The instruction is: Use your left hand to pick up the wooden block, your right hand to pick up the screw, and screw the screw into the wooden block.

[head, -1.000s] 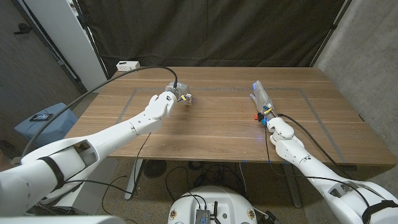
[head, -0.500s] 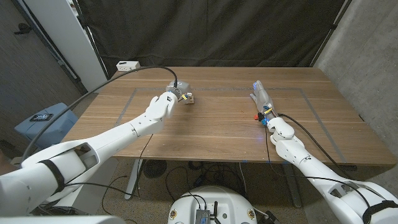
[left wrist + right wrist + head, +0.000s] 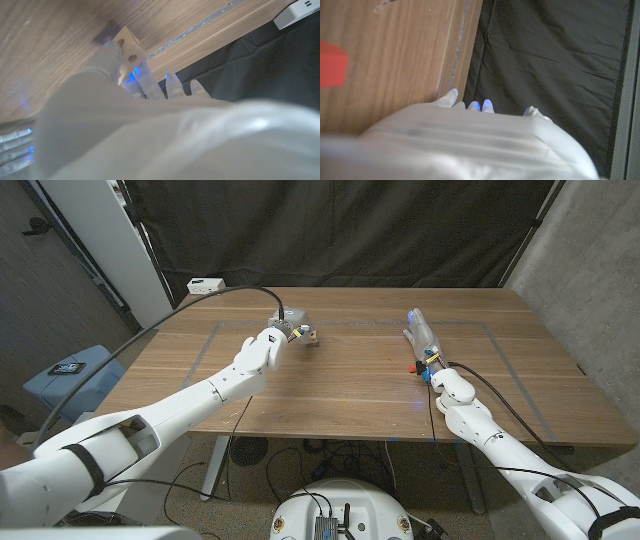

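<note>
The left hand [image 3: 268,346] is seen at the wooden block [image 3: 311,335] on the far left part of the worktop [image 3: 350,385]. Over the last second the block has been shifted slightly to the right and up off the worktop, and the hand has followed it. In the left wrist view the fingers [image 3: 111,54] are laid against the block [image 3: 129,48], which is held just above the worktop. The block is judged to be grasped and just lifted.

The right hand [image 3: 424,345] stands on the right part of the worktop, unchanged in place, fingers extended away from the robot and holding nothing visible. A small red item [image 3: 413,367], possibly the screw, lies just beside it; its identity cannot be confirmed. The pick-up by the right hand is judged not yet begun.

No containers are present on the worktop.
</note>
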Controlling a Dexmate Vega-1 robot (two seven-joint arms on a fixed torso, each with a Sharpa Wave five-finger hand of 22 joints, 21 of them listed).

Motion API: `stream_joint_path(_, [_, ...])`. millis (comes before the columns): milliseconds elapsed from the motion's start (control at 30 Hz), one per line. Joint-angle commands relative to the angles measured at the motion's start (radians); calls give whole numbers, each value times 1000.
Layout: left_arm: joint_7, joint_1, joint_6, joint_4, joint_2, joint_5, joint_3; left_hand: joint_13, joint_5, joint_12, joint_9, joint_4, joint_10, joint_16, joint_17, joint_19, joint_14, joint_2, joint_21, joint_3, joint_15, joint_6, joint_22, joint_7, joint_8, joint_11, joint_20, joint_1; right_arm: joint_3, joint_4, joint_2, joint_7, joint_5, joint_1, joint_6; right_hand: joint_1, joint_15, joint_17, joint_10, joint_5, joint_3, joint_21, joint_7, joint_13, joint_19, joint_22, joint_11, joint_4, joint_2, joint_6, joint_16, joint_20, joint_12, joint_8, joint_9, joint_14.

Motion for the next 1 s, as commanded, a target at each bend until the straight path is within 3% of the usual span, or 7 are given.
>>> stream_joint_path(33, [68, 39, -8, -48, -3, -89, -45, 3, -1, 0, 2, 1, 10, 5, 5, 4, 11, 2, -2, -8, -108, 10, 3, -3, 2, -1, 7, 7, 2, -49, -26, -2, -7, -21, -13, -9, -3, 3, -7, -1, 6, 7, -2, 3, 7, 6, 1, 2, -4, -6, 6, -17, 6, 2, 3, -12])
stream_joint_path(433, [170, 84, -56, -60, -26, -239, -114, 5, -2, -3, 2, 3, 11, 5, 6, 4, 16, 3, -3, -13, -107, 14, 3, -2, 0, -1, 13, 5, 2, -167, -106, -41, -50, -62, -76, -2, -4, 0, -14, -1, 9, 9, -1, 3, 17, 6, -1, -6, -11, -4, 5, -18, 5, 3, 3, -13])
stream_joint_path(1000, [272, 122, -187, -26, -45, -439, -175, 8, -3, -7, 2, 5, 14, 3, 6, 11, 18, 6, -3, -21, -102, 16, 3, -3, -5, -1, -3, 2, -6, -297, -225, -68, -131, -96, -167, 36, -8, -5, 1, -3, 20, 11, 4, 3, 39, 5, -7, -47, -31, 60, 7, -23, 11, 21, 4, 1])
